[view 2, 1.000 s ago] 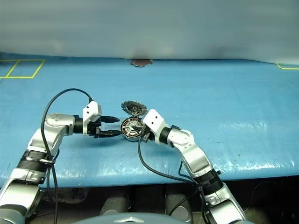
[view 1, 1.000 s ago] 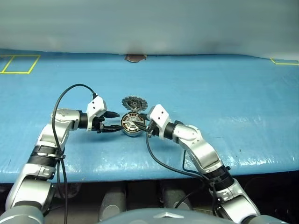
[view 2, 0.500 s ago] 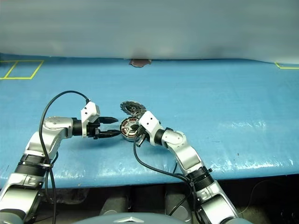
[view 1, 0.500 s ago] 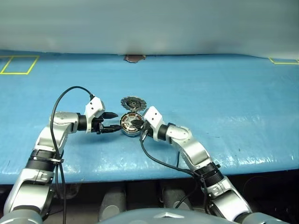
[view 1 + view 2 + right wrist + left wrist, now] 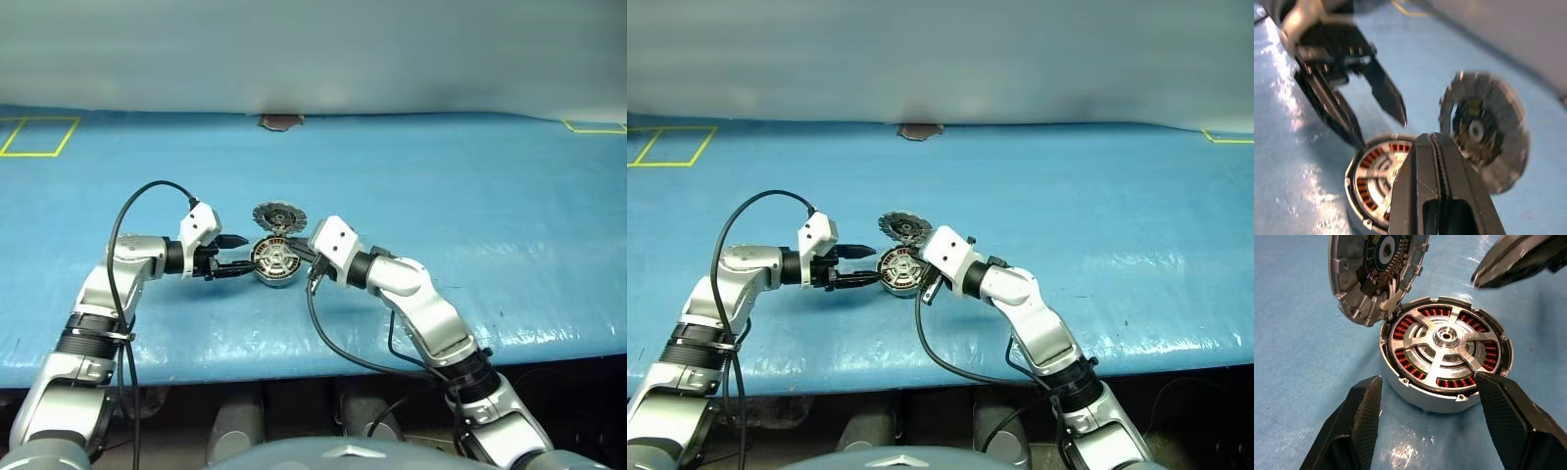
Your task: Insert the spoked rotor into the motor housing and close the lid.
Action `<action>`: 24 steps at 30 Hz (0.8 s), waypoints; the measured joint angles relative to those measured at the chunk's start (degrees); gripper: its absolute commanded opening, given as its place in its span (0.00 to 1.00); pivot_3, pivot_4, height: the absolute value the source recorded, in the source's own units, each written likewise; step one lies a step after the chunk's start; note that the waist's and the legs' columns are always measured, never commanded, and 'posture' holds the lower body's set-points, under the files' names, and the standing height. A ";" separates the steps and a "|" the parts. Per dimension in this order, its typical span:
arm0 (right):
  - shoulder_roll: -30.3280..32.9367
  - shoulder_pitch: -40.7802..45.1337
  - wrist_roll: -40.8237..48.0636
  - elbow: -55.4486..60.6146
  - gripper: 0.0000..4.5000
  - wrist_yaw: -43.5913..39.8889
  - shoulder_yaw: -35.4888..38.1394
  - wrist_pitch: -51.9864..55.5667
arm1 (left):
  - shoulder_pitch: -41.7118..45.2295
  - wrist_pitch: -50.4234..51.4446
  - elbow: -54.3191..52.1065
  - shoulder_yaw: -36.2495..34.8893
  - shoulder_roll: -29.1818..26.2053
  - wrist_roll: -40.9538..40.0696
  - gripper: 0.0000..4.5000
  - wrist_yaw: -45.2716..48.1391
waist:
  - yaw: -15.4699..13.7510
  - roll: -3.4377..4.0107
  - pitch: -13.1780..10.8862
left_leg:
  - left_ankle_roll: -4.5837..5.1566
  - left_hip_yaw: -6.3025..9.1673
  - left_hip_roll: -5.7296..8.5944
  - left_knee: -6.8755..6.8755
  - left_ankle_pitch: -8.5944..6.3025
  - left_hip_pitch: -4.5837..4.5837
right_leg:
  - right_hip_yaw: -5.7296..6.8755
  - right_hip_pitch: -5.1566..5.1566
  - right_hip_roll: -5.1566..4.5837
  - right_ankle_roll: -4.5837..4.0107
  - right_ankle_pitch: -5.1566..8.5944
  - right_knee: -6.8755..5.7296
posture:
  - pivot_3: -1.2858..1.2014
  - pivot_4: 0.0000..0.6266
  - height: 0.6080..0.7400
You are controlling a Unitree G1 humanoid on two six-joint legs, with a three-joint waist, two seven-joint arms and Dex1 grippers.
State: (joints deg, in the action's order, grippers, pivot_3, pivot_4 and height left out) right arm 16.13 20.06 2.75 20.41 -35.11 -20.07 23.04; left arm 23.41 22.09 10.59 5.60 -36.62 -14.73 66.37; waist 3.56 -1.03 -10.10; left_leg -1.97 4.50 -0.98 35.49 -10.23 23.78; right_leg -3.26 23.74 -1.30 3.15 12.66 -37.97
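Our table (image 5: pixel 470 196) carries the housing (image 5: pixel 1415 396) well in from its near edge, toward the left half. The lid (image 5: pixel 1349 284) stands upright on its hinge at the housing's far rim, still open. The rotor (image 5: pixel 1447 340) already sits inside, ringed by copper windings. Our left hand (image 5: pixel 1425 406) is spread wide, both fingers at the left side of the housing, gripping nothing. Our right hand (image 5: pixel 1437 161) is clenched empty, just above the housing. We judge the risk to be a skewed push on the lid, sliding the unclamped housing.
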 measured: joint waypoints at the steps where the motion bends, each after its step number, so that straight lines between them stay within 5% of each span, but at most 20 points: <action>1: 0.03 1.39 0.52 1.99 0.00 0.09 0.95 0.77 | -0.03 0.02 0.00 0.01 0.10 -0.10 0.73 0.03 | 0.02 0.00 0.00 | 0.00 0.00 -0.02 0.01 0.00 0.00 | 0.00 0.00 0.02 -0.01 0.00 -0.01 | 0.52 0.24 1.00; 6: -1.27 10.20 1.89 -0.08 0.00 1.66 5.33 0.72 | -0.16 -0.02 0.06 -0.07 0.35 -0.32 0.73 -0.01 | -0.01 0.00 0.00 | 0.00 -0.04 -0.03 0.08 0.00 -0.06 | 0.00 -0.08 0.00 -0.01 0.00 0.00 | 0.52 0.24 1.00; 17: -4.42 22.41 4.54 -41.03 0.00 -3.13 9.94 -9.02 | -1.74 -0.06 -0.09 -0.74 1.80 -2.45 0.73 -0.45 | 0.14 0.00 0.00 | 0.05 -0.03 0.04 -0.21 -0.03 -0.01 | -0.02 0.01 -0.03 0.23 -0.17 0.12 | 0.52 0.24 1.00; 24: -5.79 23.26 5.26 -44.77 0.00 -5.55 11.00 -10.36 | -5.03 -5.31 -0.21 -2.51 2.27 -3.53 0.73 -0.55 | 0.25 0.01 -0.01 | 0.05 -0.02 0.03 -0.31 -0.03 -0.02 | -0.02 0.05 -0.03 0.20 -0.15 0.11 | 0.52 0.24 1.00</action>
State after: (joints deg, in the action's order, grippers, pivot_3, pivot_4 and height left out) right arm 10.34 43.32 8.01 -24.36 -40.66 -9.07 12.68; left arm 18.38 16.78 10.38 3.09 -34.36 -18.26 65.82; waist 3.81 -1.01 -10.11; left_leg -1.92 4.48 -0.95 35.18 -10.26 23.76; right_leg -3.27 23.78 -1.33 3.35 12.51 -37.86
